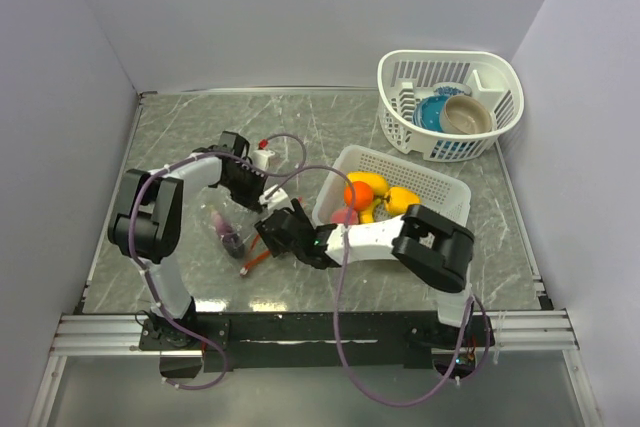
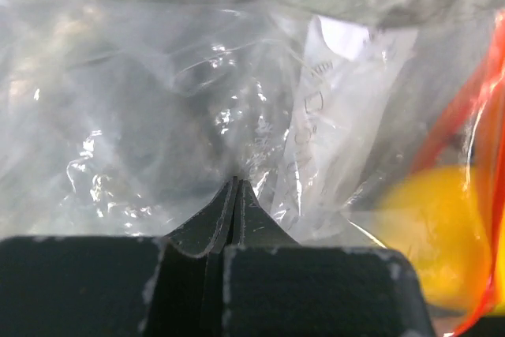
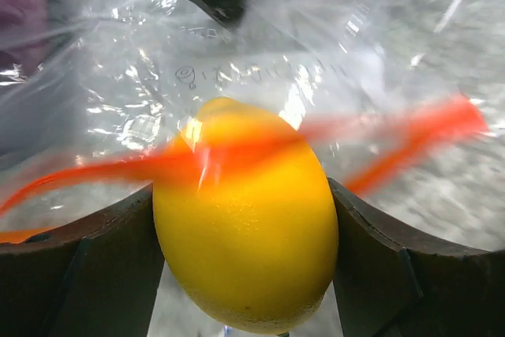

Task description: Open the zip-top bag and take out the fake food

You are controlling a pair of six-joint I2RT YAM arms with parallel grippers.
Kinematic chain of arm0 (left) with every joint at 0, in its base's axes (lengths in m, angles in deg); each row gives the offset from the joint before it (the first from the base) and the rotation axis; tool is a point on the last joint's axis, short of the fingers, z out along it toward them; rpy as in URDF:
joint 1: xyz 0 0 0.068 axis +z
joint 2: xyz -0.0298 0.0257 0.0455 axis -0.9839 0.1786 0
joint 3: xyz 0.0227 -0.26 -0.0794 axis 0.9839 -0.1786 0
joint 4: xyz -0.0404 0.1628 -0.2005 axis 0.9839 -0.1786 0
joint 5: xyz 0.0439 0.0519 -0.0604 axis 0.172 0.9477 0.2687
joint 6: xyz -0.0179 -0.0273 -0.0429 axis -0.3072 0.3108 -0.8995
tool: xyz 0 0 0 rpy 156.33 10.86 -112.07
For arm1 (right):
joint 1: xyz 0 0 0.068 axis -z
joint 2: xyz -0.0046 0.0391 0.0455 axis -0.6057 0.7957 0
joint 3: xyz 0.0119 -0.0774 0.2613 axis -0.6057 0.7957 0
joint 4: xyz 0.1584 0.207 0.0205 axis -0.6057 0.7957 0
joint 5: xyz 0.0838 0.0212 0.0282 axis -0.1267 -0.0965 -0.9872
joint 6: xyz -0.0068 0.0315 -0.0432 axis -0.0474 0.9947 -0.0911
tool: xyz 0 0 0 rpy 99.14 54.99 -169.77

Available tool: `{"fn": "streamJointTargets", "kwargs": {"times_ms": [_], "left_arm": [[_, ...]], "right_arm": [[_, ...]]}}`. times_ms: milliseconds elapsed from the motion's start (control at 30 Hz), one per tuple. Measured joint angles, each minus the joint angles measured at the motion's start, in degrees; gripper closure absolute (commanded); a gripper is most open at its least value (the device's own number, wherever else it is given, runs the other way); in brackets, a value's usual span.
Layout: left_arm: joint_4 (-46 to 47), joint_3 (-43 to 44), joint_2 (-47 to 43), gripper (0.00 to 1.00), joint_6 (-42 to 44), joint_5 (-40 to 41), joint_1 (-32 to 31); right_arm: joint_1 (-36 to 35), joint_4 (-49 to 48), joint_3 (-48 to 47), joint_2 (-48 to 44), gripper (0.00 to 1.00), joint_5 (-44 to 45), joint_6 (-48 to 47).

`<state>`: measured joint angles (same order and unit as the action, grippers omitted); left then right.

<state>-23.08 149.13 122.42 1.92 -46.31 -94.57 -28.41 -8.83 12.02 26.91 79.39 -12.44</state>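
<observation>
The zip-top bag (image 1: 243, 230) lies crumpled on the table between my two grippers, its red-orange zip strip (image 1: 255, 263) trailing toward me. A dark purple piece of fake food (image 1: 229, 234) shows inside the bag. My left gripper (image 1: 266, 191) is shut on a fold of the bag's clear plastic (image 2: 197, 100), pinched at the tips (image 2: 237, 182). My right gripper (image 3: 241, 187) is shut on a yellow lemon (image 3: 246, 234) at the bag's mouth, with the zip strip (image 3: 237, 159) across the lemon. The lemon also shows in the left wrist view (image 2: 434, 234). In the top view the right gripper (image 1: 277, 233) hides it.
A white mesh basket (image 1: 440, 184) right of the grippers holds orange (image 1: 358, 195), yellow (image 1: 400, 199) and pink (image 1: 344, 216) fake food. A round white basket (image 1: 400, 77) at the back right holds a blue bowl (image 1: 432, 113) and a tan bowl (image 1: 467, 115). Walls enclose the table.
</observation>
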Motion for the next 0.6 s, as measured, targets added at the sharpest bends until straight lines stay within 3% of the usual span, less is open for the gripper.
{"fn": "streamJointTargets", "kwargs": {"times_ms": [233, 367, 500, 533, 600], "left_arm": [[0.1, -0.4, -0.5, 0.99, 0.1, 1.5, 0.8], [-0.5, -0.4, -1.0, 0.99, 0.0, 1.5, 0.8], [-3.1, 0.0, -4.5, 0.98, -0.1, 2.3, 0.8], [-4.1, 0.5, -5.9, 0.97, -0.1, 2.2, 0.9], [-5.9, 1.8, -8.7, 0.93, -0.1, 1.2, 1.5]], "right_arm": [[-0.9, 4.8, 0.9, -15.1, 0.91, 1.4, 0.2], [-1.2, 6.7, 3.1, -24.7, 0.98, 6.7, 1.2], [2.1, 9.4, 6.4, -29.1, 0.84, 12.4, 4.0], [4.1, 10.0, 7.7, -29.2, 0.71, 13.1, 5.2], [7.6, 11.1, 10.6, -29.2, 0.63, 14.4, 7.1]]}}
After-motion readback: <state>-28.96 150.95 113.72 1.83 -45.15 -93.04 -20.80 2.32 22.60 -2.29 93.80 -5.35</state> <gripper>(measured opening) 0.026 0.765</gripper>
